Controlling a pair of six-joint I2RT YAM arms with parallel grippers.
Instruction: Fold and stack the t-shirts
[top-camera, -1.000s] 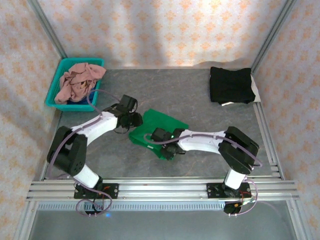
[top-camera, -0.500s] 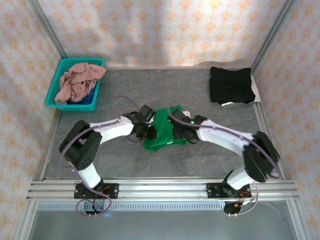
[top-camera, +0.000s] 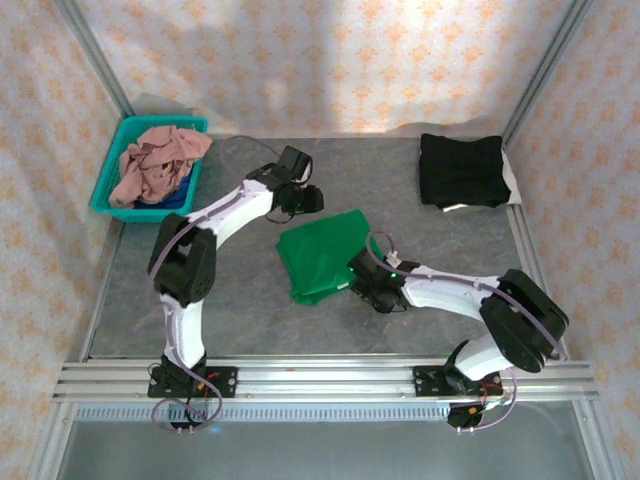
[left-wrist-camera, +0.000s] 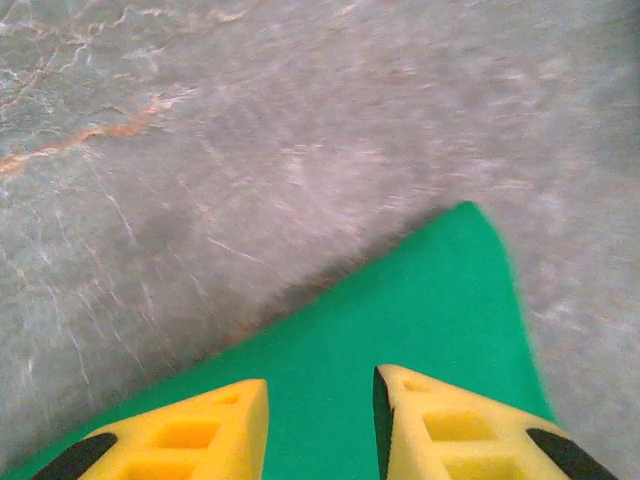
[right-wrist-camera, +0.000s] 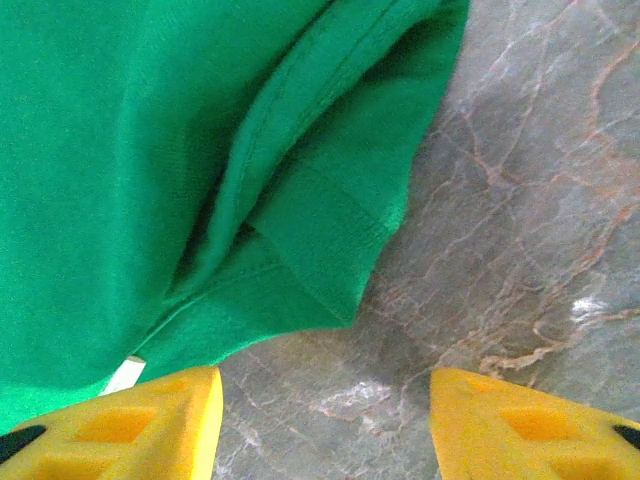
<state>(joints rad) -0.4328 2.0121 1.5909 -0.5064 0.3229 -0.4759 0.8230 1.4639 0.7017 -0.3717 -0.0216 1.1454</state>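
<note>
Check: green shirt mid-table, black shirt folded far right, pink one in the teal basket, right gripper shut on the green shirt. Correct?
No: the right gripper is open, not shut on the green shirt. The right wrist view shows bare table between its fingers, the shirt's hem just ahead. The black shirt folded far right and the pink shirt in the teal basket are correct.
</note>
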